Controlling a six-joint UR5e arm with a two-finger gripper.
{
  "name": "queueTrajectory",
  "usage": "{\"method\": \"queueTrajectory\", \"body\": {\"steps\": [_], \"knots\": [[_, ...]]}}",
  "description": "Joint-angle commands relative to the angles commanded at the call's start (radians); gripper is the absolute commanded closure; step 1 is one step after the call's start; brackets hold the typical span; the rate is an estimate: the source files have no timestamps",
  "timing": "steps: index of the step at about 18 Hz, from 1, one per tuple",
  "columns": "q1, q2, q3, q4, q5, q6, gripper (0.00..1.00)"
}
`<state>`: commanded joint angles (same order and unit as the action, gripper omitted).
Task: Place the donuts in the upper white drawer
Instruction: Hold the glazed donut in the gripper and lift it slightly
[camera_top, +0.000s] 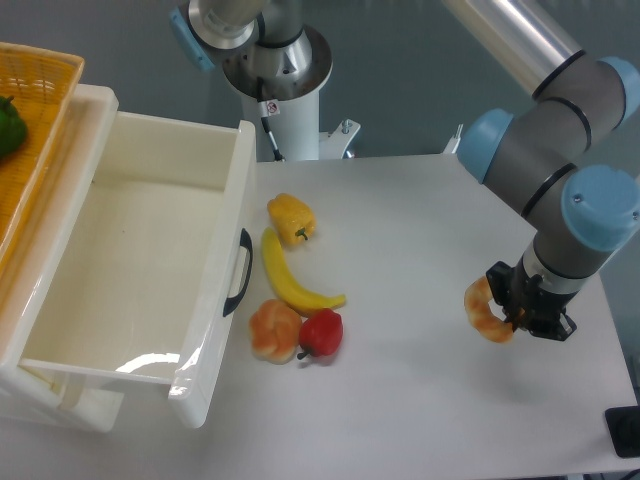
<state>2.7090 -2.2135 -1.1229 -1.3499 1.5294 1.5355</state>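
Gripper (512, 312) clamped on one donut (487, 310), off the table on the right side, well apart from the upper white drawer (130, 290).

Second donut (274, 331) lies just beside the drawer handle, touching the red pepper (321, 334), with the banana (290, 277) close above. Looks light, rigid toy plastic with a bumpy surface, so decent friction. Best hold: pinch across the ring, one finger through the centre hole. Drawer is open and looks empty.

One fixed camera looks steeply down at the table (420, 400).
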Motion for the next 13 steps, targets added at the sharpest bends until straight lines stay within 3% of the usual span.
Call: {"method": "queueTrajectory", "body": {"steps": [9,13], "knots": [[-0.012,0.005,0.000,-0.003,0.002,-0.017,1.00],[-0.023,0.055,-0.037,-0.006,-0.009,-0.067,1.00]]}}
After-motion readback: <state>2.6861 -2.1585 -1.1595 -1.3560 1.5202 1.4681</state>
